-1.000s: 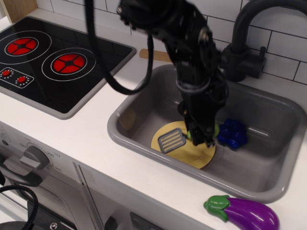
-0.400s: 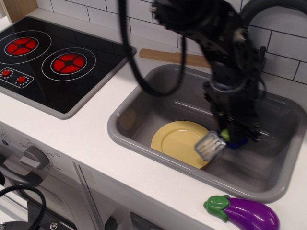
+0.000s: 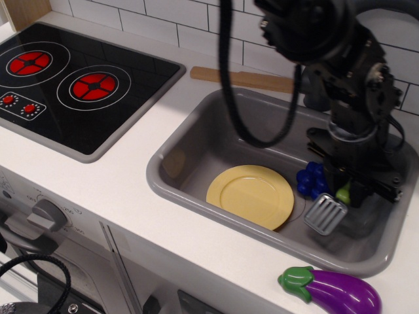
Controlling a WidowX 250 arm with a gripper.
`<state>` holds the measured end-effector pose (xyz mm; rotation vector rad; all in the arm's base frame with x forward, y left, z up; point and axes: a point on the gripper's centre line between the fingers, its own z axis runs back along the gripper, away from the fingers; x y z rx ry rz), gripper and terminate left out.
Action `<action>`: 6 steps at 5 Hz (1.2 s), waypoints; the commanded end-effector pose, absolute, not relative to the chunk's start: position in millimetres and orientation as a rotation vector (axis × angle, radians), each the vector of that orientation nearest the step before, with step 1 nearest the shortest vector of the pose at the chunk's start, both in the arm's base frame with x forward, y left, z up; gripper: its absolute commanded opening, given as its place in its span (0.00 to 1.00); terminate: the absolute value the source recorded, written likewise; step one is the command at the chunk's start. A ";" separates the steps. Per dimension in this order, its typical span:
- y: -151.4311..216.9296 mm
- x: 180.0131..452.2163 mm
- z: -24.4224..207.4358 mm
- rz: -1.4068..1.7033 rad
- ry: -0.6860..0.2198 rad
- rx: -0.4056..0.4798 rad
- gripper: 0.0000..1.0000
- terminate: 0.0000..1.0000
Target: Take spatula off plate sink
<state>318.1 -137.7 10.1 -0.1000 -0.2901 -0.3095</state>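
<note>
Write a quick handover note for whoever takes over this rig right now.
End effector: shut on the spatula's green handle, over the right part of the sink.
Spatula: held, grey blade clear of the plate and beside it.
Plate: bare, on the sink floor.
Done: spatula is off the plate.
Left: probably set it down on the sink floor, release, and retreat.
</note>
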 end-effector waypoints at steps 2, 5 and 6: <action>-161.2 325.9 12.7 -0.177 -0.327 -0.112 1.00 0.00; -152.6 312.8 62.2 -0.195 -0.357 -0.206 1.00 0.00; -136.4 310.3 89.0 -0.218 -0.369 -0.213 1.00 0.00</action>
